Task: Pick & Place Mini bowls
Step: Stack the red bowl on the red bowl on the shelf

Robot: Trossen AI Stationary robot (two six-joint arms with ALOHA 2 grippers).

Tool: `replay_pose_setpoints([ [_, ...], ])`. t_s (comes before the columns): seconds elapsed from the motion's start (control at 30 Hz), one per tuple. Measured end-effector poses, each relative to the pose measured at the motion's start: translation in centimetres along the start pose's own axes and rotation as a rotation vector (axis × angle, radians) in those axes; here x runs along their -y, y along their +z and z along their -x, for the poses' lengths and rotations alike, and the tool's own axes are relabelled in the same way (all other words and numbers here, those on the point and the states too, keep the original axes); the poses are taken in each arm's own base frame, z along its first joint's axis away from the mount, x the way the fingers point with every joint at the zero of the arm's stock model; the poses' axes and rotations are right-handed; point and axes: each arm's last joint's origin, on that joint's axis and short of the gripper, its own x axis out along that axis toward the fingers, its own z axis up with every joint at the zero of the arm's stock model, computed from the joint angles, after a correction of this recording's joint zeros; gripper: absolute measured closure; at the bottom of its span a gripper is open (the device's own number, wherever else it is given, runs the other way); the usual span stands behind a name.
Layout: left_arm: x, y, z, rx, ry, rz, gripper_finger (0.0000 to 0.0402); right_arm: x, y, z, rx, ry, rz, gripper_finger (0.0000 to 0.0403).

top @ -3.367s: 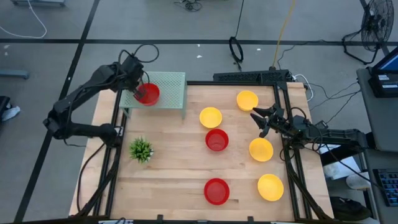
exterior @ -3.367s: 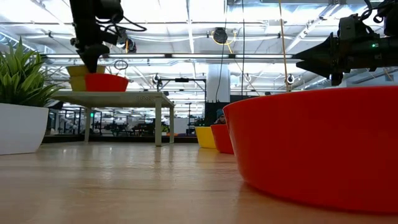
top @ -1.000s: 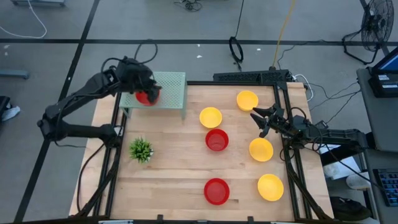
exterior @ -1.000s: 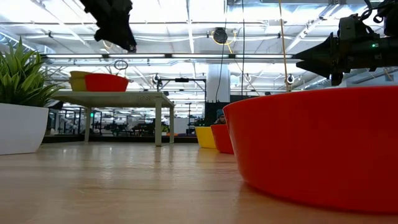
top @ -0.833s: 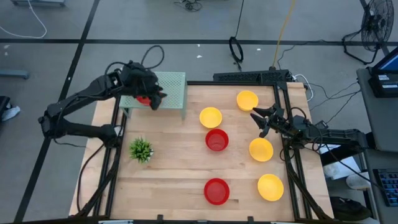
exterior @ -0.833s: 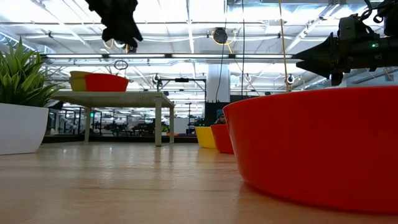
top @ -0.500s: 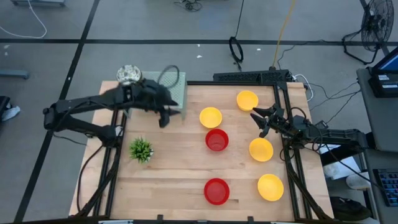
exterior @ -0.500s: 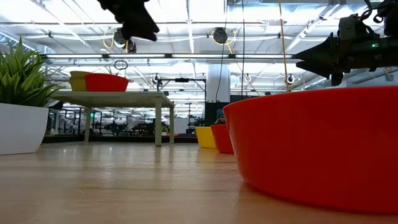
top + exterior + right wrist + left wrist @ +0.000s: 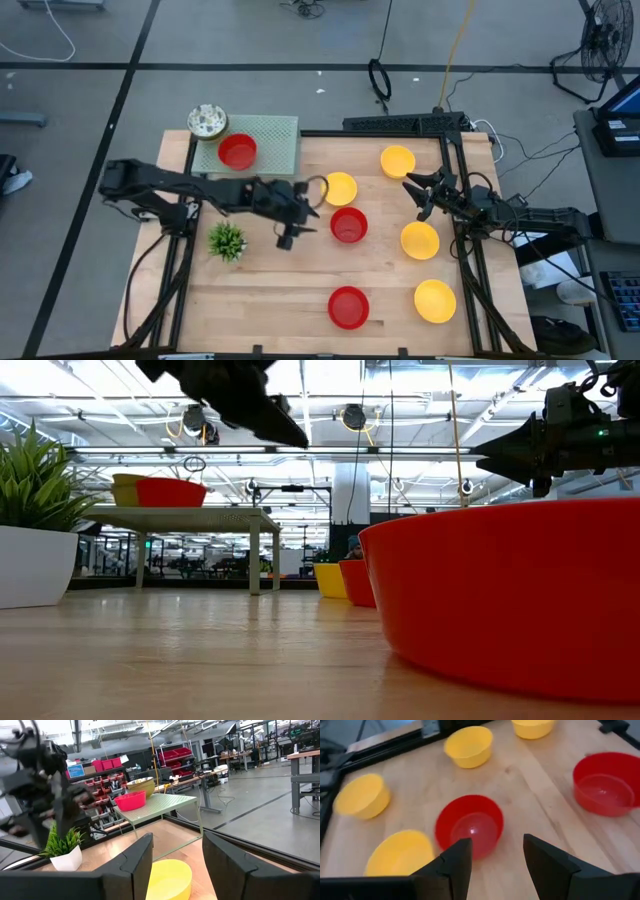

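Observation:
My left gripper [image 9: 298, 218] hangs open above the table's middle, its fingers pointing at a red mini bowl [image 9: 348, 225] just to its right; in the left wrist view that bowl [image 9: 469, 826] sits ahead of the open fingers, untouched. On the pale green rack [image 9: 272, 140] rest a red mini bowl [image 9: 238, 152] and a speckled white one [image 9: 207, 120]. Several yellow mini bowls [image 9: 339, 187] [image 9: 397, 160] [image 9: 420, 240] and another red one [image 9: 348, 307] sit on the wood. My right gripper [image 9: 412, 195] waits open in the air at the right.
A small green plant in a white pot [image 9: 227, 240] stands near the left edge, close beside my left arm. The rack stands on legs at the far left corner. Black frame rails [image 9: 462, 270] run along the table's sides. Bare wood lies at the near left.
My left gripper has left the rack and swept toward the table's right and near side, ending beside the middle red bowl, with its fingers now open. The red bowl stays on the rack, now uncovered, as does the speckled bowl.

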Motion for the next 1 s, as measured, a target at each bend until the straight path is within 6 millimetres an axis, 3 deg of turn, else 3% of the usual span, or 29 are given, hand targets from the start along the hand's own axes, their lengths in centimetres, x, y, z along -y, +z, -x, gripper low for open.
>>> replay_pose_setpoints([
  [0.2, 1.5, -1.2, -5.3, 0.016, -0.030, -0.114, 0.0220, 0.0, 0.0, 0.0, 0.000, 0.000, 0.000, 0.0242],
  [0.43, 2.9, -3.5, -9.4, -0.020, -0.065, -0.207, 0.0220, 0.0, 0.0, 0.0, 0.000, 0.000, 0.000, 0.0242],
  [0.7, 3.1, -5.0, -11.7, -0.046, 0.015, -0.253, 0.0220, 0.0, 0.0, 0.0, 0.000, 0.000, 0.000, 0.0242],
  [1.0, 2.6, -6.1, -12.4, -0.103, 0.053, -0.252, 0.0220, 0.0, 0.0, 0.0, 0.000, 0.000, 0.000, 0.0242],
])
